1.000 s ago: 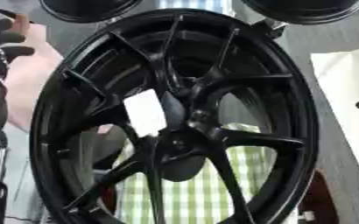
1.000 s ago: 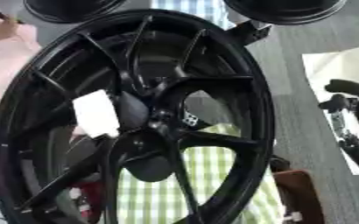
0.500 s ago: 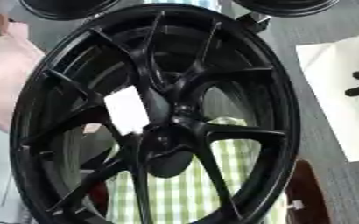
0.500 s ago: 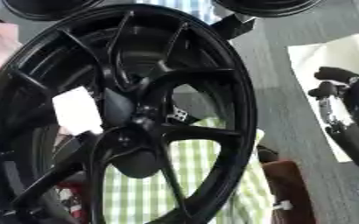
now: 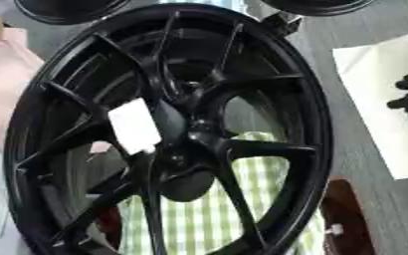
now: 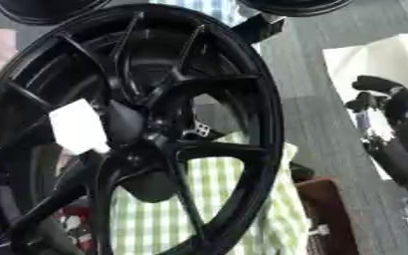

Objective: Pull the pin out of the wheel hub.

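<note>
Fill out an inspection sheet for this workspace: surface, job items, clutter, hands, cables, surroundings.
Surface: green-and-white checked cloth under the wheel; grey floor to the right.
Job's things: black spoked wheel hub fills the view, white label on a spoke near the centre; pin cannot be made out.
Clutter: white sheet at right; brown object at lower right.
Hands: right hand over the white sheet, apart from the wheel, fingers unclear; left hand not seen.
Cables: nothing seen.
Surroundings: two more black wheels at the top edge; pink material at left.

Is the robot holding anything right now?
Nothing that shows. Its right hand hangs off to the side over the white sheet, away from the black wheel. The left hand is out of view.
</note>
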Available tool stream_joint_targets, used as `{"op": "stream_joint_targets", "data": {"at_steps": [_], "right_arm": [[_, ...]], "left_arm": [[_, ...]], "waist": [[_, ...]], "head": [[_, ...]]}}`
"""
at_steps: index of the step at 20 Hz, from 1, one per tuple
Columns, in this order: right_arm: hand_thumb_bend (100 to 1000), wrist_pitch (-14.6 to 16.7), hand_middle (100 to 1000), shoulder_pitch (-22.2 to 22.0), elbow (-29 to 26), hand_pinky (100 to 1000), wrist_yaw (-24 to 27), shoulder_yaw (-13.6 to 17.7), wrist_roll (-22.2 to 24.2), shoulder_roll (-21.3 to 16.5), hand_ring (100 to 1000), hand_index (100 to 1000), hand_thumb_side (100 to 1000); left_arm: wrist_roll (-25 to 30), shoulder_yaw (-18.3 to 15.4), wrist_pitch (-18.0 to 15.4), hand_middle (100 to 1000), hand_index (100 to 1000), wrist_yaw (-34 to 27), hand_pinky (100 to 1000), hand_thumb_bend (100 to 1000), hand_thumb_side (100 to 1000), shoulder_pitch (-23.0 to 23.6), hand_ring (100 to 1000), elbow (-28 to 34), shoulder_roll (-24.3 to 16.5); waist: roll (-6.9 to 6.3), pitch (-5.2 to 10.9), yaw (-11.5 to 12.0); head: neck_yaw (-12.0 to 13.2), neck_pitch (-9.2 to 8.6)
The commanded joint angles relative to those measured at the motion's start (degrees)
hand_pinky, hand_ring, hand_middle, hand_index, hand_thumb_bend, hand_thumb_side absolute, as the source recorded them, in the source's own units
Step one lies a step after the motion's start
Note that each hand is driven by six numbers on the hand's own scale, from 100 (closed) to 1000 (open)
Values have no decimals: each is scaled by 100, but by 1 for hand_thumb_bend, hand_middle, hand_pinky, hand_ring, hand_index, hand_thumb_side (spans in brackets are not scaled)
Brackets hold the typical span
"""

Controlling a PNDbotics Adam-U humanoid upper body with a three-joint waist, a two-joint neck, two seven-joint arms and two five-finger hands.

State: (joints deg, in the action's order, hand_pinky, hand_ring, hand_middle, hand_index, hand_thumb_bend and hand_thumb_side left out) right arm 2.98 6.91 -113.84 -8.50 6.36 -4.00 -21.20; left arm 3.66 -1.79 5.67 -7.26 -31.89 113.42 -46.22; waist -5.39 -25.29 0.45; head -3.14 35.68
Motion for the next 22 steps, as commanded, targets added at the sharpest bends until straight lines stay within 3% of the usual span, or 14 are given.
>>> {"op": "stream_joint_targets", "data": {"at_steps": [1, 3, 6, 9, 13, 19, 22], "right_arm": [[100, -4, 743, -32, -75, 908, -84, 51, -39, -169, 663, 813, 646], [100, -8, 743, -57, -75, 908, -112, 50, -45, -187, 663, 813, 647], [100, -20, 743, -95, -75, 908, -153, 36, -38, -217, 663, 813, 649], [100, -27, 743, -119, -75, 908, -184, 25, -27, -234, 663, 813, 650], [100, -35, 743, -151, -75, 908, -206, 15, -20, -248, 663, 813, 651], [100, -39, 743, -174, -75, 908, -225, 4, -9, -257, 663, 813, 651], [100, -35, 743, -173, -75, 908, -222, -13, 11, -267, 663, 811, 650]], "left_arm": [[654, 118, -256, 668, 809, 348, 870, 100, 269, -279, 693, 85, -819], [1126, 241, -415, 683, 815, 667, 858, 100, 245, -495, 723, 94, -1116], [1937, 462, -924, 698, 821, 1121, 847, 100, 257, -878, 757, 114, -1419], [2701, 611, -1405, 708, 821, 1566, 843, 100, 282, -1257, 776, 115, -1470], [3647, 846, -1723, 710, 820, 1784, 843, 100, 306, -1731, 783, 117, -1361], [4250, 1035, -1901, 710, 820, 1579, 845, 100, 309, -2120, 782, 117, -1215], [4396, 1318, -2125, 727, 833, 1276, 853, 100, 307, -2347, 780, 117, -1132]], "waist": [[-88, 349, 11], [-115, 354, 16], [-153, 366, 28], [-173, 378, 34], [-184, 393, 44], [-186, 406, 58], [-191, 415, 44]], "head": [[-27, -50], [-31, -63], [-30, -70], [-37, -94], [-27, -129], [-23, -152], [19, -167]]}}
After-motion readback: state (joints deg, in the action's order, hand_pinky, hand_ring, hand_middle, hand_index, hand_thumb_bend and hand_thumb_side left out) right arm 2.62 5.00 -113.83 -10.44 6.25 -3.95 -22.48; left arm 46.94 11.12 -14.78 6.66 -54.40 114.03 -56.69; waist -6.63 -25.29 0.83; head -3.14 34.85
